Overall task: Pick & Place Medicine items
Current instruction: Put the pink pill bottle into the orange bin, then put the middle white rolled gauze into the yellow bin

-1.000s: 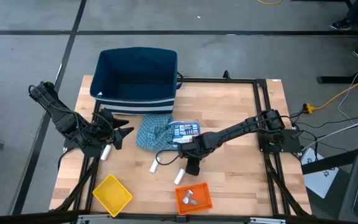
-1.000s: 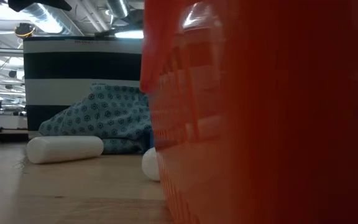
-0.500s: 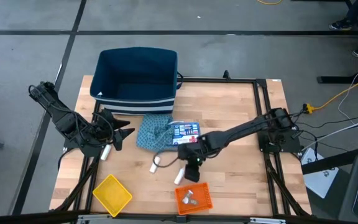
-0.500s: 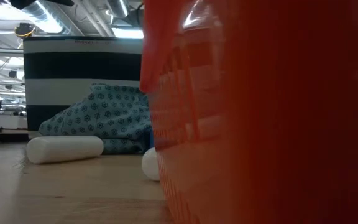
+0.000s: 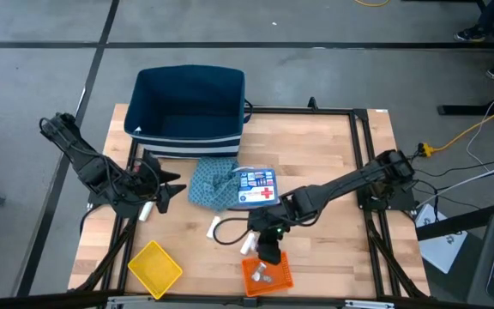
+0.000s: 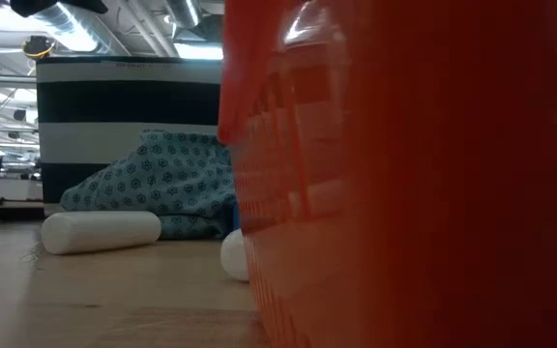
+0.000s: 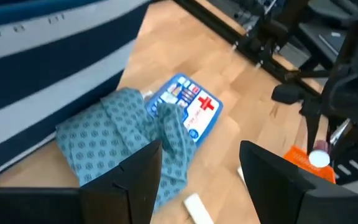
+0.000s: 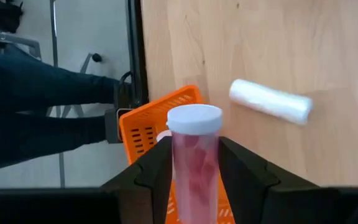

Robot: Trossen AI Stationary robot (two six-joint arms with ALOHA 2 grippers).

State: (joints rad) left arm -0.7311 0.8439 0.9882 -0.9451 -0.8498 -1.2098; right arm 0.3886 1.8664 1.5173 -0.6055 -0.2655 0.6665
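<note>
Over the last second we have carried the right gripper (image 5: 268,249), clenched on a clear vial of pink pieces (image 8: 194,155), from mid-surface to the orange tray (image 5: 281,276), so release looks next, while the left gripper (image 5: 163,180) waits released.

From my overhead feed, the wooden worktop (image 5: 316,146) carries a navy bin with white stripes (image 5: 189,107) at about eleven o'clock. Just below it, near centre, a teal patterned cloth (image 5: 211,184) lies crumpled. At seven o'clock I see a square yellow tray (image 5: 154,268) sitting askew, and at six o'clock an orange tray (image 5: 268,273) near the edge. A yellow cable (image 5: 478,129) trails over the grey floor (image 5: 41,69) at three o'clock.
</note>
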